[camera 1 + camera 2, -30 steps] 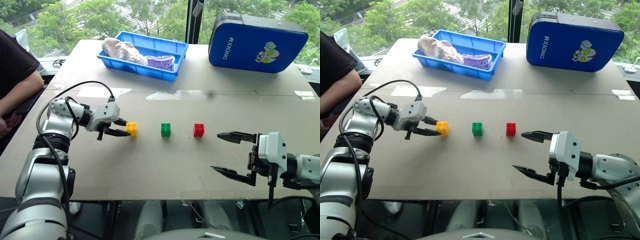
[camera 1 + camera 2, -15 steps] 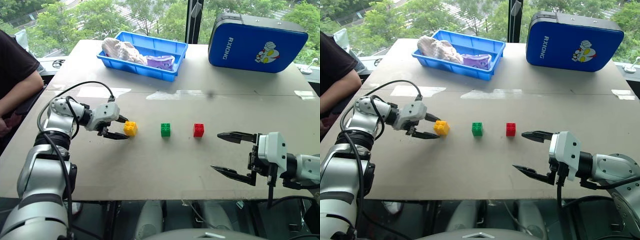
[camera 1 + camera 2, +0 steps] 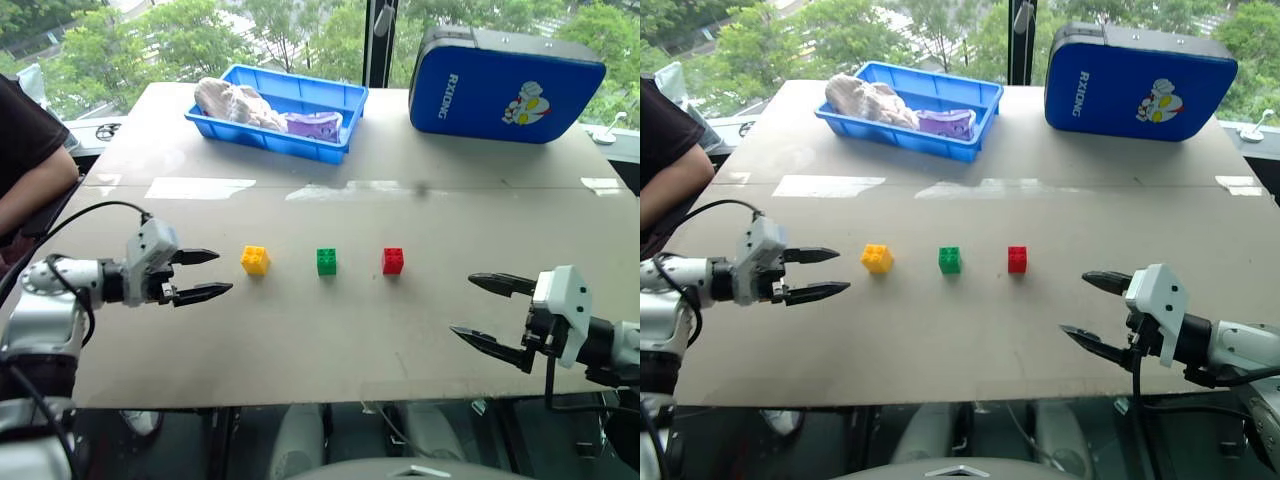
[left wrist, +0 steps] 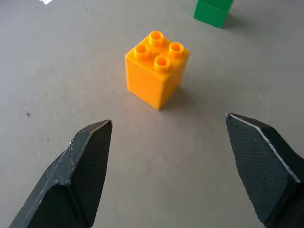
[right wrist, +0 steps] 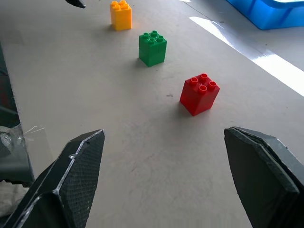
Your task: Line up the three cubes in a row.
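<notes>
cubes: yellow cube (image 3: 255, 260), green cube (image 3: 327, 262), red cube (image 3: 393, 261), lined up in a row, gaps between
left gripper (image 3: 206, 273): spread wide, empty, beside yellow
right gripper (image 3: 485, 312): spread wide, empty too

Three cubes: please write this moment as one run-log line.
yellow plastic studded cube | green one | red one | in row | both grippers empty, jaws open

"RXIONG" in white on blue case (image 3: 505, 72), beside cartoon figure.
</notes>
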